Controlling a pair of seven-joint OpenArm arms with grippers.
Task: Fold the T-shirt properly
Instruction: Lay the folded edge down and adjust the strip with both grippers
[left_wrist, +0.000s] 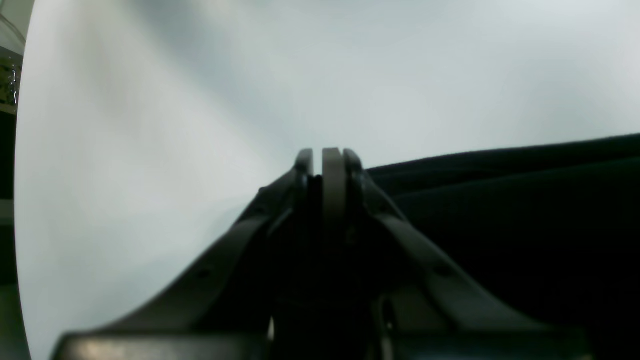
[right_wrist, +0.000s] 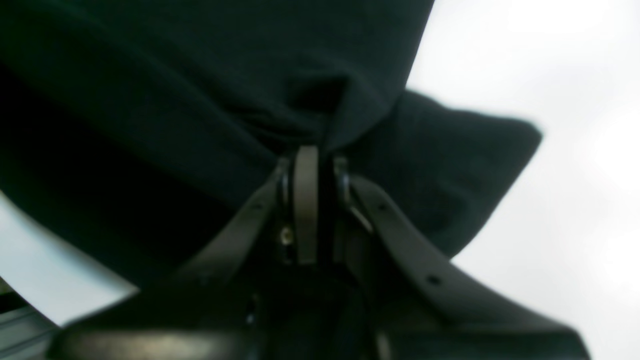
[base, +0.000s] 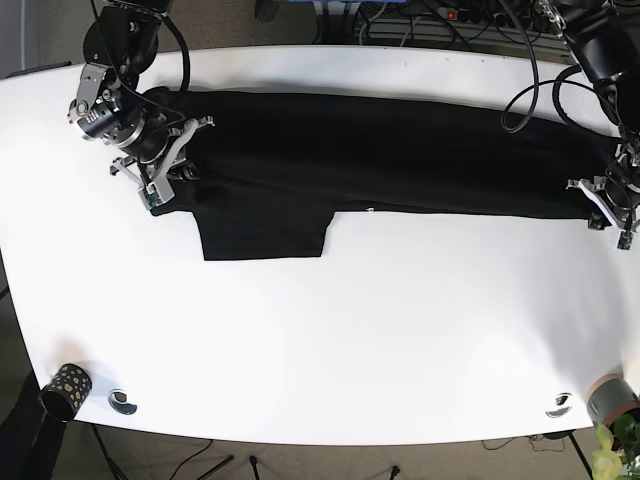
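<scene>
A black T-shirt (base: 380, 155) lies stretched in a long band across the white table (base: 330, 340), with one sleeve (base: 265, 235) sticking out toward the front. My right gripper (right_wrist: 312, 150) is shut on a bunched fold of the T-shirt (right_wrist: 200, 100) at its left end, also seen in the base view (base: 160, 180). My left gripper (left_wrist: 327, 152) has its fingers pressed together at the right end of the T-shirt (left_wrist: 500, 200), whose edge runs into the fingertips. In the base view this gripper (base: 612, 208) sits at the cloth's far right edge.
A black cup with gold dots (base: 65, 385) stands at the front left corner, a grey pot with a plant (base: 612, 400) at the front right. Two small metal fittings (base: 122, 402) (base: 558, 405) lie near the front edge. Cables (base: 420, 25) run behind the table.
</scene>
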